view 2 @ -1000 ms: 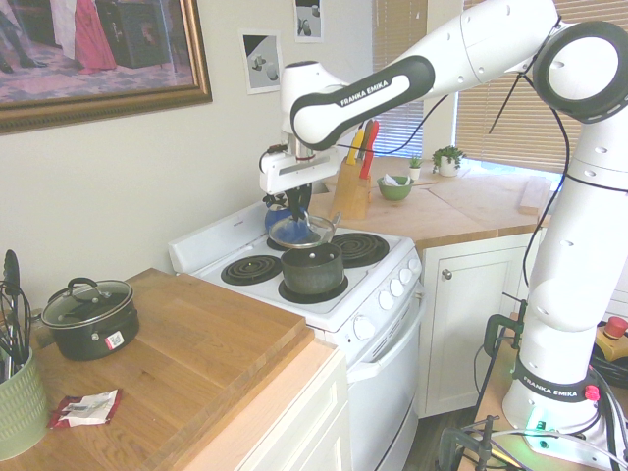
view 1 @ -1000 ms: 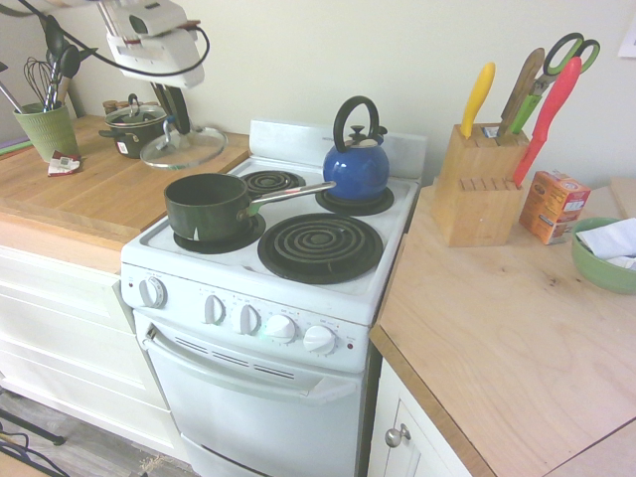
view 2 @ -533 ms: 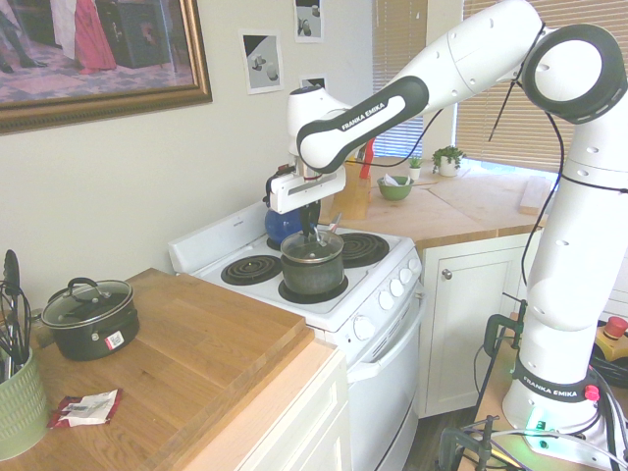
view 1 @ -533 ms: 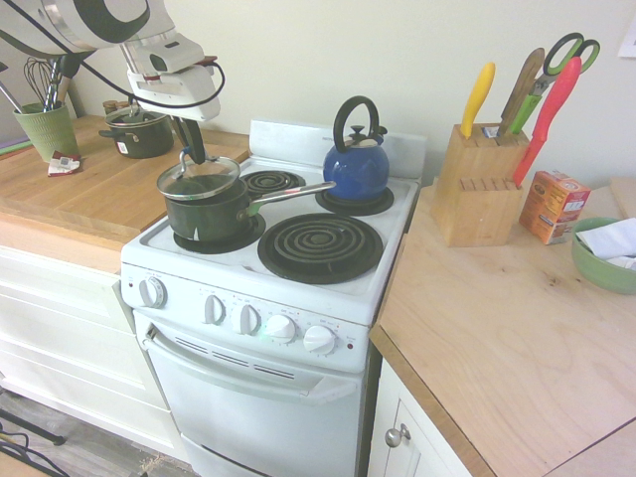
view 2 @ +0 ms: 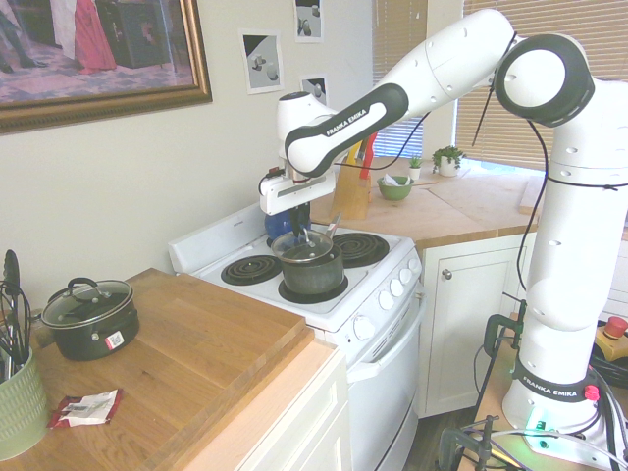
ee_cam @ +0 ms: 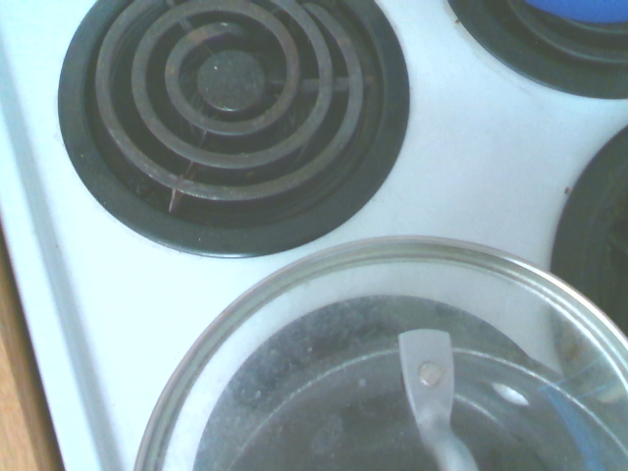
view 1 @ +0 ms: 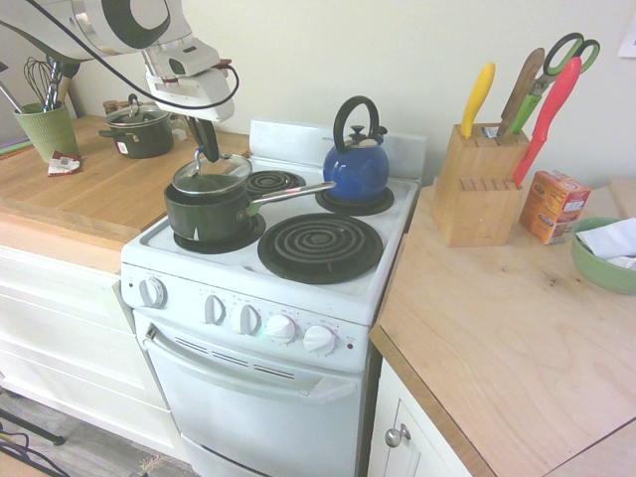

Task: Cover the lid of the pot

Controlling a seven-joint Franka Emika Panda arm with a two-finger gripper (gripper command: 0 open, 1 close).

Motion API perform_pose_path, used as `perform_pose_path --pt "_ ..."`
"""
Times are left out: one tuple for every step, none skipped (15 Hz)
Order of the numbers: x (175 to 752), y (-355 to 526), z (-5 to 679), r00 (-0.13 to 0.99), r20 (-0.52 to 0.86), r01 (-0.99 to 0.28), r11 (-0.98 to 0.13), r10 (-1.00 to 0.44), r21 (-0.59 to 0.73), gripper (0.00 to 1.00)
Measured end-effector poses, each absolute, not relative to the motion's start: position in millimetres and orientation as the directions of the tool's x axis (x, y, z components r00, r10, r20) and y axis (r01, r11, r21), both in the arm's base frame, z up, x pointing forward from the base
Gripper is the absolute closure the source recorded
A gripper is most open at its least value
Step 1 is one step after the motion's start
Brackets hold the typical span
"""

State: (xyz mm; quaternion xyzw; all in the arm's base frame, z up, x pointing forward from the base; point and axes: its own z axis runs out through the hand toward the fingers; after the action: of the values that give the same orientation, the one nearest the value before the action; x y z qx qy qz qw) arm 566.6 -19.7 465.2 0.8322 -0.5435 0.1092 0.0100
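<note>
The dark green pot stands on the stove's front left burner, its long silver handle pointing toward the kettle. The clear glass lid hangs tilted just over the pot's mouth, and whether its rim touches the pot I cannot tell. My gripper is shut on the lid's small metal loop handle from above. From the other side, the gripper holds the lid above the pot. The wrist view shows the lid, its handle and the pot's dark inside through the glass.
A blue kettle stands on the back right burner. The front right burner and back left burner are bare. On the wooden counter to the left are a small dark two-handled pot and a green utensil cup. A knife block stands on the right counter.
The lid has travelled in my gripper a short way down and sideways to just over the pot. In the last half second it shifted slightly toward the stove's back and tilted.
</note>
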Motion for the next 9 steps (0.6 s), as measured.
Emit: perform_pose_path --pt "566 -20 466 0.385 0.193 -0.907 -0.409 -0.903 -0.103 1.00" --pt "565 -20 469 0.384 0.195 -0.907 -0.408 -0.903 -0.106 1.00" --pt "564 -21 474 0.383 0.199 -0.906 -0.409 -0.902 -0.112 1.00" --pt "561 -21 480 0.383 0.202 -0.904 -0.410 -0.901 -0.118 1.00" --pt "557 -21 485 0.383 0.204 -0.903 -0.412 -0.901 -0.121 1.00" --pt "552 -21 486 0.384 0.204 -0.903 -0.412 -0.900 -0.118 1.00" --pt "547 -21 483 0.387 0.204 -0.904 -0.414 -0.899 -0.110 1.00" --pt "543 -21 478 0.392 0.203 -0.904 -0.416 -0.897 -0.097 1.00" --pt "541 -21 471 0.396 0.202 -0.904 -0.419 -0.896 -0.084 1.00"
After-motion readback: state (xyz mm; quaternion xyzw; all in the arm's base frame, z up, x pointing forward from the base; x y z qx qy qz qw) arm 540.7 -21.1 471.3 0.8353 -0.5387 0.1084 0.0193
